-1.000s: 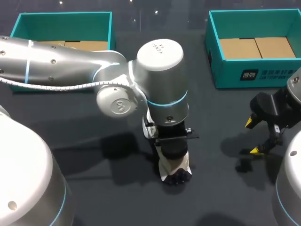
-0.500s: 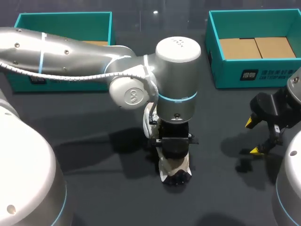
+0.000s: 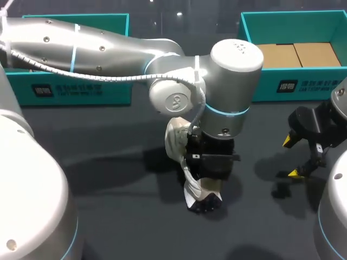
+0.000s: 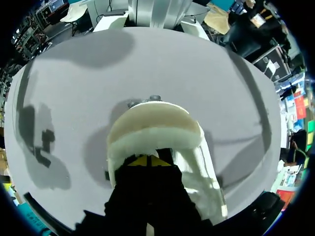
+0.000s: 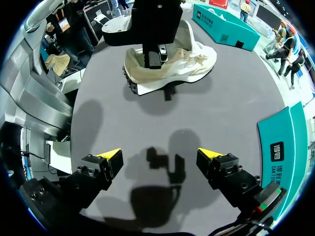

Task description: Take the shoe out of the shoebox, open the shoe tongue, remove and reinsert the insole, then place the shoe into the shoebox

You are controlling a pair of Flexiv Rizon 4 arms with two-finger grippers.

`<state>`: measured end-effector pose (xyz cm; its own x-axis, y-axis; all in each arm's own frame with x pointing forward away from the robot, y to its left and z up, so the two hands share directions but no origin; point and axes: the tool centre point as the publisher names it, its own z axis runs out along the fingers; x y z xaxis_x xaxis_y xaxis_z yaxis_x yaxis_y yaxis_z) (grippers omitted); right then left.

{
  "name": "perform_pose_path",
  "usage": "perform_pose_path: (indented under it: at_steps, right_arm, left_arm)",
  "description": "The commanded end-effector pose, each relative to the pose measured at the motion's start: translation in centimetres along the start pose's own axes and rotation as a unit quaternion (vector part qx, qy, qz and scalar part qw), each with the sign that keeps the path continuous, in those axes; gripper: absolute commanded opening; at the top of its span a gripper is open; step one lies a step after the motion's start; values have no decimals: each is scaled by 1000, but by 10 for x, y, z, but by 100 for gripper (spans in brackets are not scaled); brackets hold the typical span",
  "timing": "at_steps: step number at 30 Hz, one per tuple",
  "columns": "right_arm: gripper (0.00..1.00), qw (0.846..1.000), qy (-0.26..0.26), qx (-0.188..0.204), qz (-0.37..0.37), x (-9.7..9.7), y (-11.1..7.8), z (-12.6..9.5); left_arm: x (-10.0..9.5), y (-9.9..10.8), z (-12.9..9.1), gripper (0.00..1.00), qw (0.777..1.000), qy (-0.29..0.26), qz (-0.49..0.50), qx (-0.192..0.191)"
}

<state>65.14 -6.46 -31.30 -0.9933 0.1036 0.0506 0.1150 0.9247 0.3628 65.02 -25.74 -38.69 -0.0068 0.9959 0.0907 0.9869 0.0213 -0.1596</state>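
Shoe (image 5: 189, 61), cream suede with a fleecy white collar and black treaded sole, sits out on the dark grey worktop (image 3: 124, 227), well apart from both teal cardboard shoeboxes (image 3: 293, 86). The left pincer (image 4: 148, 161) is down inside its mouth, tips pressed together; whether they pinch the tongue or insole I cannot tell. The right pincer (image 5: 160, 157) hovers spread, off to the side. Light and floppy, the shoe probably handles best gripped at the stiffer heel.

Our left arm (image 3: 233, 70) covers most of the shoe (image 3: 176, 141) mid-frame, and the box (image 3: 271, 89) at upper right runs off the edge.
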Motion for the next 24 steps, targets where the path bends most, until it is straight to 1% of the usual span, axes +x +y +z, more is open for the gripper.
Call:
perform_pose_path:
  at_steps: [1,4,7,12,19,24]
  right_arm:
    - [100,1000,-2,1,0,2,0,0]
    - [100,1000,-2,1,0,2,0,0]
    - [100,1000,-2,1,0,2,0,0]
    - [100,1000,-2,1,0,2,0,0]
    - [100,1000,-2,1,0,2,0,0]
    - [100,1000,-2,1,0,2,0,0]
  left_arm:
    - [16,-13,-25,0,1000,-23,-1,-21]
    - [16,-16,-32,0,999,-27,-8,-34]
    - [15,-13,-35,0,998,-30,-27,-46]
    - [14,-2,-35,0,995,-37,-56,-74]
    - [20,21,-33,0,992,-34,-90,-84]
    - [26,25,-37,0,987,-35,-119,-99]
